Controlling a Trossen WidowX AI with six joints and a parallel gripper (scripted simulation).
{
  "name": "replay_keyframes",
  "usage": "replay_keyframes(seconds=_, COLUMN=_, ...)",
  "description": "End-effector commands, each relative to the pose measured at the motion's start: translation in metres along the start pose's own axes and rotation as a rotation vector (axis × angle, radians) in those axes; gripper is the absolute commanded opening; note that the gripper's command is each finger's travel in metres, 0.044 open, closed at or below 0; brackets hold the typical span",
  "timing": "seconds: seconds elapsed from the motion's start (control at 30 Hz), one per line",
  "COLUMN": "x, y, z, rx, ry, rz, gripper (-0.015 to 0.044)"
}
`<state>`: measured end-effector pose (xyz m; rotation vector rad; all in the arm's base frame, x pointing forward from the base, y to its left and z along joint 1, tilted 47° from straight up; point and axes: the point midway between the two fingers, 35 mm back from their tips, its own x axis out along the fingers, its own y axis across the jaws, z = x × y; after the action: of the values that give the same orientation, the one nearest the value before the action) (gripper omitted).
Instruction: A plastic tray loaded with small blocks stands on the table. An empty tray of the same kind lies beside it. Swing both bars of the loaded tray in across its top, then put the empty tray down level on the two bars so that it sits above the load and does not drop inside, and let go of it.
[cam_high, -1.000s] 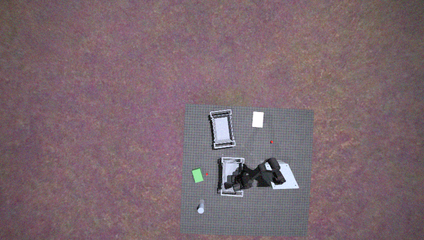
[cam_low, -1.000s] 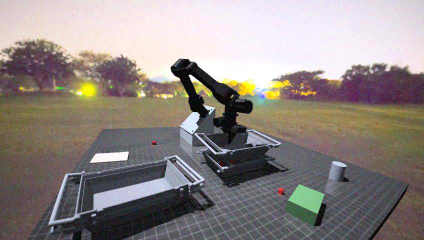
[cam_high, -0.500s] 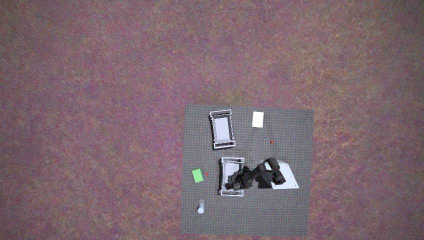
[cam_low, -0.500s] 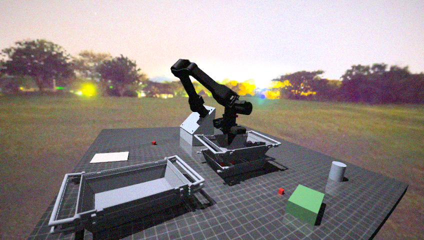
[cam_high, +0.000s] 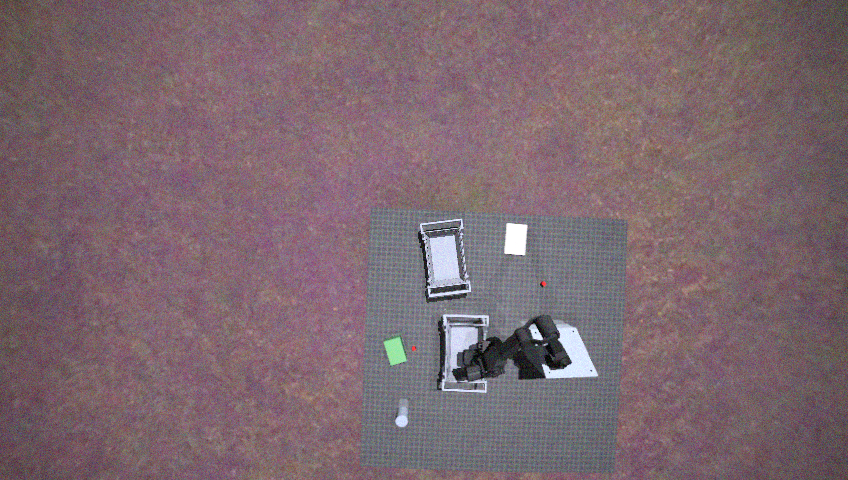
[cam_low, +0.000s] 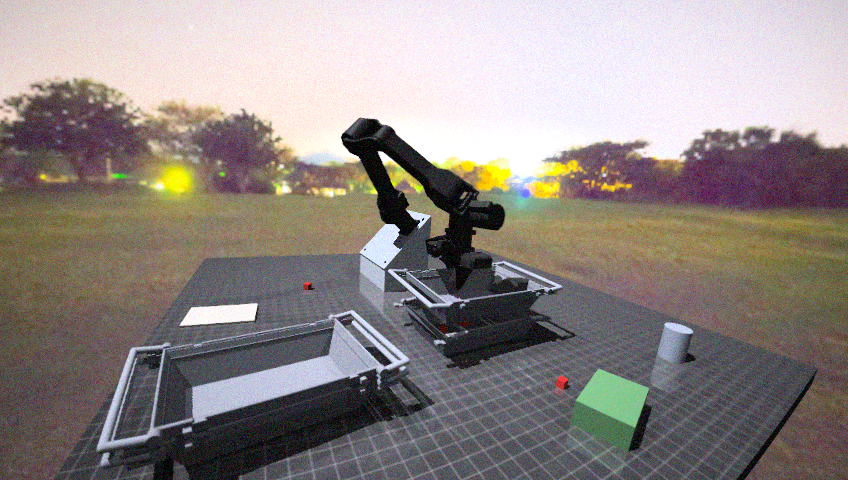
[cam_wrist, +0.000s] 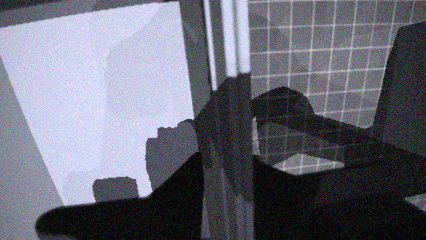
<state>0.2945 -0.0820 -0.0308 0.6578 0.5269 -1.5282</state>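
The loaded tray (cam_low: 496, 337) stands below the upper tray, with red blocks (cam_low: 443, 327) showing through the gap in the exterior view. Its bars are mostly hidden, so I cannot tell how they lie. The upper, empty tray (cam_high: 462, 337) (cam_low: 493, 310) (cam_wrist: 75, 100) is above it and looks about level, its own bars out over its ends. I cannot tell if it touches the bars beneath. My gripper (cam_low: 457, 284) (cam_wrist: 214, 156) is shut on this tray's long side wall, on the side toward the arm's base.
Another empty tray (cam_high: 446, 258) (cam_low: 267, 386), bars out, stands apart. A white flat slab (cam_high: 515, 239) (cam_low: 218, 314), a green block (cam_high: 395, 350) (cam_low: 609, 401), a pale cylinder (cam_high: 402, 420) (cam_low: 675, 343) and two small red cubes (cam_high: 543, 283) (cam_high: 413, 348) (cam_low: 307, 286) (cam_low: 562, 382) are on the table.
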Motion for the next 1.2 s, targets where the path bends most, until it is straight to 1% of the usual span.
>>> replay_keyframes(seconds=0.0, x=0.0048, y=-0.0055, z=0.0012, rx=-0.007, ry=0.0, rz=-0.023, gripper=0.0)
replay_keyframes(seconds=0.93, x=0.0048, y=-0.0055, z=0.0012, rx=-0.007, ry=0.0, rz=-0.023, gripper=0.0)
replay_keyframes(seconds=0.97, x=0.0012, y=-0.0013, z=0.0003, rx=-0.002, ry=0.0, rz=-0.006, gripper=0.0)
replay_keyframes(seconds=1.17, x=0.0047, y=-0.0056, z=0.0012, rx=-0.007, ry=0.0, rz=-0.023, gripper=0.0)
